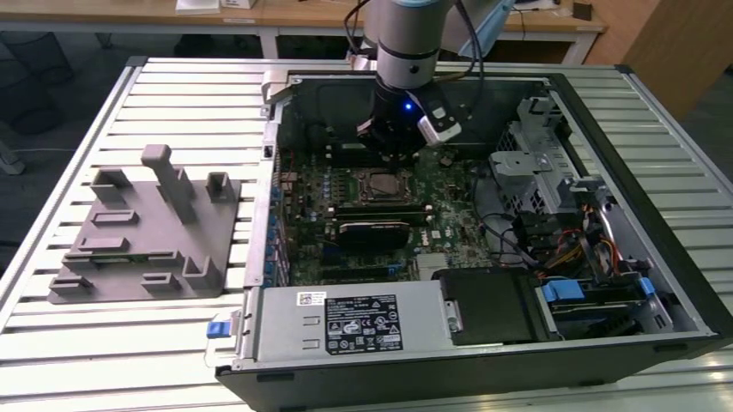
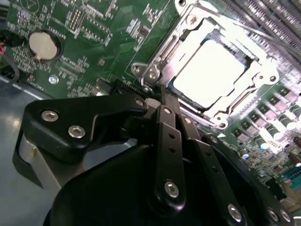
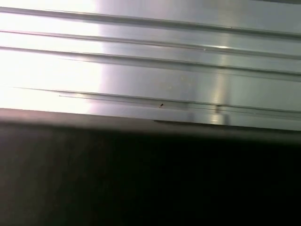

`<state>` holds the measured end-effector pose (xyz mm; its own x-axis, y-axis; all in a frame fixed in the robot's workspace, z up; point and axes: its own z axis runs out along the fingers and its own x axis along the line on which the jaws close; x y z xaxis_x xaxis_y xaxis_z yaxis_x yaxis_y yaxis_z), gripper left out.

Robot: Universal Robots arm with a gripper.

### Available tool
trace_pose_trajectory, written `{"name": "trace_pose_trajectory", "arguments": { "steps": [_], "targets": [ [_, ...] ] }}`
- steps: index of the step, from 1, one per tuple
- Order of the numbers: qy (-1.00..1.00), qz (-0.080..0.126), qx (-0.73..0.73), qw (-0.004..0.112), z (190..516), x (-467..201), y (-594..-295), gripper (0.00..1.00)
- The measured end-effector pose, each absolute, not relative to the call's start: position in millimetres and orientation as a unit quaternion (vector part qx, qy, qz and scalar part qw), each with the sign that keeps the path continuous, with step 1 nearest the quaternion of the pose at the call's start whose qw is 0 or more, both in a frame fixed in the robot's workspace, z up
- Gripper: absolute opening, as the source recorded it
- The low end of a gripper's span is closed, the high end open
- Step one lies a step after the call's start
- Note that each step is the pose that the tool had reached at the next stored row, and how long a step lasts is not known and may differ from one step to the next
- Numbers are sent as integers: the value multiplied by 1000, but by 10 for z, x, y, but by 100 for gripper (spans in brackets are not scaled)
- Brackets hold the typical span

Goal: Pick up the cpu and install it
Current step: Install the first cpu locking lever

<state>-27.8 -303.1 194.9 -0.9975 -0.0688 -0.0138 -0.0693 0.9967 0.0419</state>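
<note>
Progress looks far along from where I sit: the cpu (image 2: pixel 209 70) lies flat in its socket (image 2: pixel 256 77) on the motherboard (image 2: pixel 94 37), just ahead of the jaws, with the metal retention frame around it. I judge the placing done; whether the frame is latched down I cannot tell.

Starting at the exterior view's left, the grey fixture (image 1: pixel 143 236) stands on the slatted table (image 1: pixel 184 86), well away from the jaws and outside the computer case (image 1: pixel 481 365). One of its recesses holds a thin green memory stick; the others look bare, though they are too small for me to be sure.

Moving across, the gripper (image 2: pixel 162 101) hangs inside the case over the upper part of the board. In the second wrist view I see the jaws drawn together with nothing between them, tips just short of the socket's near corner.

Room is tight. The case wall lies beyond the arm, the drive cage (image 1: pixel 538 172) and cable bundle (image 1: pixel 561 249) crowd the exterior view's right, and the power supply (image 1: pixel 349 322) closes the near side. Straight up is the only open way I see.
</note>
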Motion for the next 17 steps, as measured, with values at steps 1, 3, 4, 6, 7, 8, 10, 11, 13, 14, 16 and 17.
{"name": "trace_pose_trajectory", "arguments": {
  "steps": [1,3,4,6,7,8,10,11,13,14,16,17],
  "targets": [
    [999,26,-35,6,1955,-282,-3038,11],
    [999,39,-34,7,1949,-279,-3032,11],
    [999,42,-34,7,1950,-279,-3031,11],
    [998,43,-34,8,1959,-277,-3027,11],
    [998,43,-34,8,1968,-276,-3026,11],
    [998,43,-34,8,1978,-276,-3026,11],
    [998,43,-34,7,1999,-277,-3028,11],
    [998,43,-34,7,2006,-277,-3028,11],
    [998,43,-34,7,2011,-277,-3030,11],
    [998,43,-34,7,2014,-277,-3031,11],
    [999,42,-34,7,2022,-277,-3033,11],
    [999,41,-34,7,2028,-277,-3034,11]
  ]
}}
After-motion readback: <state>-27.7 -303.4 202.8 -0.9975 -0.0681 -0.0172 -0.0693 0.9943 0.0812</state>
